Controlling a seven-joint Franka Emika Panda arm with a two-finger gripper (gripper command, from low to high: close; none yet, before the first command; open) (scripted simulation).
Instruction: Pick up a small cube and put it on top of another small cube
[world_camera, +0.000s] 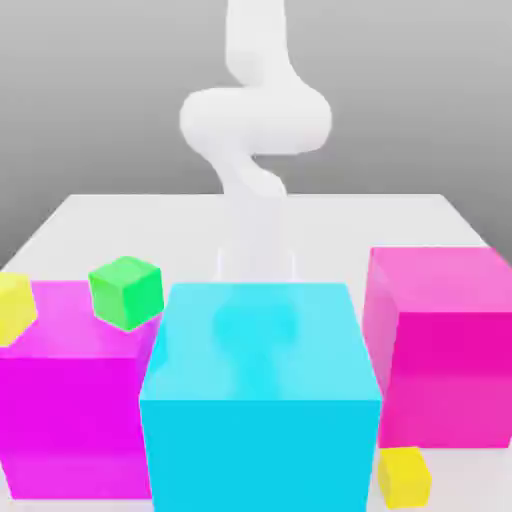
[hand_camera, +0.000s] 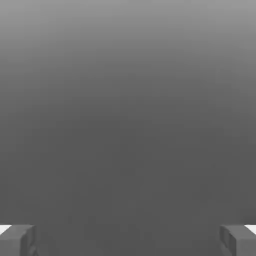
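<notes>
On the left magenta cube (world_camera: 70, 390) you find the green cube (world_camera: 125, 292), tilted; the cyan cube (world_camera: 258, 395) hides the arm's base. Hand view: gripper (hand_camera: 128, 240) fingers wide apart, holding nothing.

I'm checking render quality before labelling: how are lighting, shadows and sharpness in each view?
Exterior view: even, soft light, no glare; the cyan cube and both magenta cubes look washed and slightly soft-edged, with faint shadows; the white arm nearly blends into the pale table. Hand view: a smooth grey gradient, darker toward the fingertips, no shadows.
</notes>
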